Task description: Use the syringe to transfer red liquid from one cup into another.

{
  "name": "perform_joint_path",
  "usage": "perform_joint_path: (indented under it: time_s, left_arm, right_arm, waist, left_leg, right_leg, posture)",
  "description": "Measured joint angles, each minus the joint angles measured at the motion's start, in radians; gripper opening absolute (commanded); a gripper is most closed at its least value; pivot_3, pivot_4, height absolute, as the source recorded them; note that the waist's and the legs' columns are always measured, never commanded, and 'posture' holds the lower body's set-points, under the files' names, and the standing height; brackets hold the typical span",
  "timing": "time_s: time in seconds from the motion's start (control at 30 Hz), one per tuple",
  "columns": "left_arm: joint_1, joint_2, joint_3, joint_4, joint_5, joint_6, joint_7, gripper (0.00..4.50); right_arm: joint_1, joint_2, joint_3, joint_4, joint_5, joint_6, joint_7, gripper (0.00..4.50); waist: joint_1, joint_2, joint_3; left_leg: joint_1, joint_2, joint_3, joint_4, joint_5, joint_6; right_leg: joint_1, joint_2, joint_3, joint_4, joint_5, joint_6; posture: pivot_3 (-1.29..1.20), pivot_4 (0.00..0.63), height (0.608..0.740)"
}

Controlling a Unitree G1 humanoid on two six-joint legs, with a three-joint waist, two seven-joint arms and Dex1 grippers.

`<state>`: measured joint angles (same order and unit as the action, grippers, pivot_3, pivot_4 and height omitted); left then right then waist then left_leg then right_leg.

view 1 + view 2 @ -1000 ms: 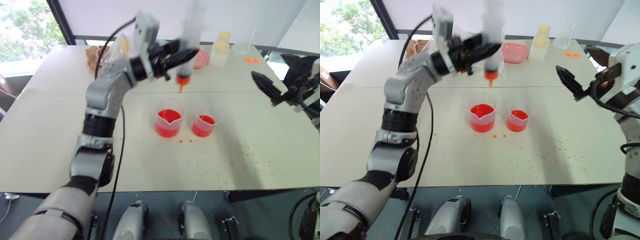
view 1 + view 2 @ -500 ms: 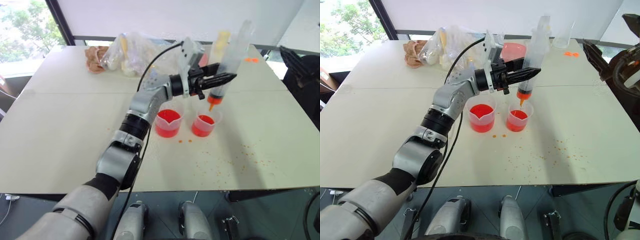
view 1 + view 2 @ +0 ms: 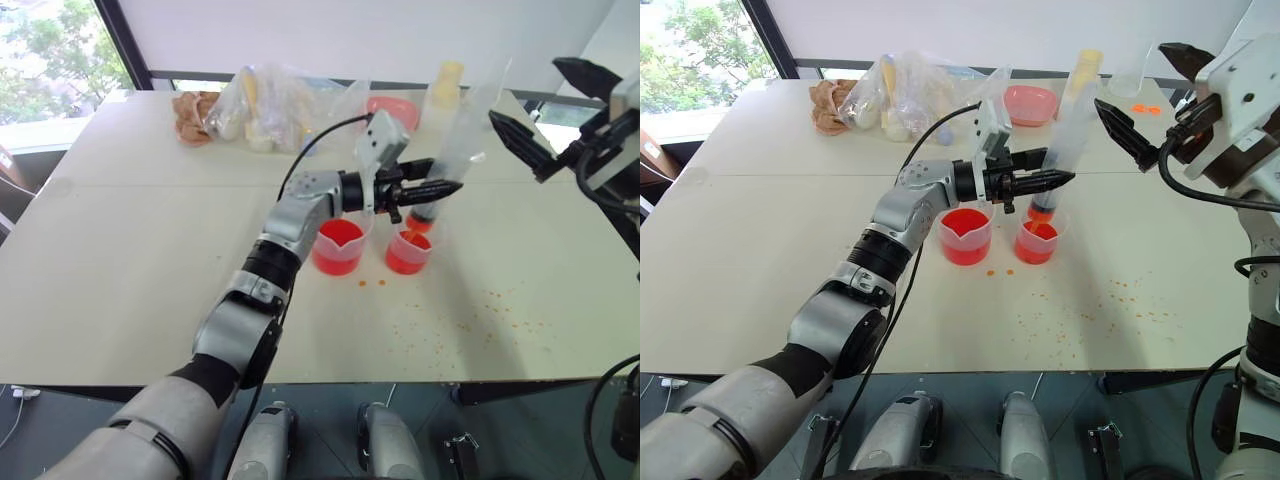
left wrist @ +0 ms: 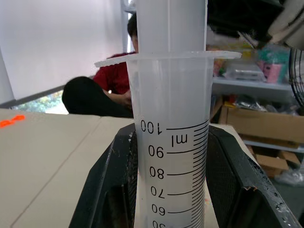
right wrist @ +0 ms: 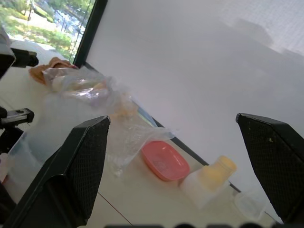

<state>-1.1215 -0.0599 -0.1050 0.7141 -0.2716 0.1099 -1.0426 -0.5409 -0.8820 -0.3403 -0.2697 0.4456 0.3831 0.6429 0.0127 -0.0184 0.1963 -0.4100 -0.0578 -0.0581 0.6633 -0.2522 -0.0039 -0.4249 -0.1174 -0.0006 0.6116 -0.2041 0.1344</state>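
The left tool (image 3: 1045,183) is clenched on the syringe (image 3: 1065,140), whose orange tip dips into the smaller cup (image 3: 1038,236) beside the spouted beaker (image 3: 963,235), both with red liquid (image 3: 962,222), near the middle of the bench (image 3: 760,260). The left wrist view shows the barrel's scale, "ml" with 100, 90, 80, 70, 60, and a seated person (image 4: 102,92) behind. The right tool (image 3: 545,115) hangs released over the bench's far right corner; its wrist view shows a pink dish (image 5: 164,160).
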Motion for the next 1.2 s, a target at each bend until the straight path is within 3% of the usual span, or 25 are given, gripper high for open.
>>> perform_joint_path:
  time_s: [0.23,0.27,0.33,0.57,1.2]
  left_arm:
    - [0.011,-0.003,-0.030,0.015,0.042,-0.050,-0.017,1.44]
    - [0.010,-0.003,-0.029,0.018,0.043,-0.054,-0.018,1.44]
    - [0.010,-0.009,-0.029,0.022,0.043,-0.058,-0.018,1.44]
    - [0.009,-0.025,-0.018,0.031,0.043,-0.057,0.000,1.44]
    - [0.021,-0.038,0.004,-0.035,0.039,0.012,0.055,1.44]
  right_arm:
    - [0.002,0.006,0.023,0.000,0.000,-0.007,0.024,4.44]
    - [0.002,0.005,0.023,0.000,0.000,-0.007,0.026,4.21]
    - [0.003,0.005,0.025,0.000,0.000,-0.007,0.034,3.61]
    - [0.019,0.014,0.056,-0.021,0.012,-0.005,0.062,0.02]
    - [0.075,0.088,0.034,-0.097,0.031,0.052,0.004,0.02]
  waist:
    - [0.000,0.000,0.000]
    - [0.000,0.000,0.000]
    - [-0.001,0.000,0.000]
    - [0.000,0.000,0.000]
    - [0.000,0.000,0.000]
  left_leg:
    - [0.000,0.000,0.000,0.000,0.000,0.000]
    - [0.000,0.000,0.000,0.000,0.000,0.000]
    - [0.000,0.000,0.000,0.000,0.000,0.000]
    - [0.000,0.000,0.000,0.000,0.000,0.000]
    - [0.000,0.000,-0.001,0.000,0.000,0.000]
  right_leg:
    - [0.000,0.000,0.000,0.000,0.000,0.000]
    - [0.000,0.000,0.000,0.000,0.000,0.000]
    - [0.000,0.000,0.000,0.000,0.000,0.000]
    - [0.000,0.000,0.000,0.000,0.000,0.000]
    - [0.000,0.000,0.000,0.000,0.000,0.000]
  posture:
    - [0.00,0.150,0.740]
    - [0.00,0.150,0.740]
    - [0.00,0.150,0.740]
    - [0.00,0.150,0.740]
    - [0.00,0.150,0.740]
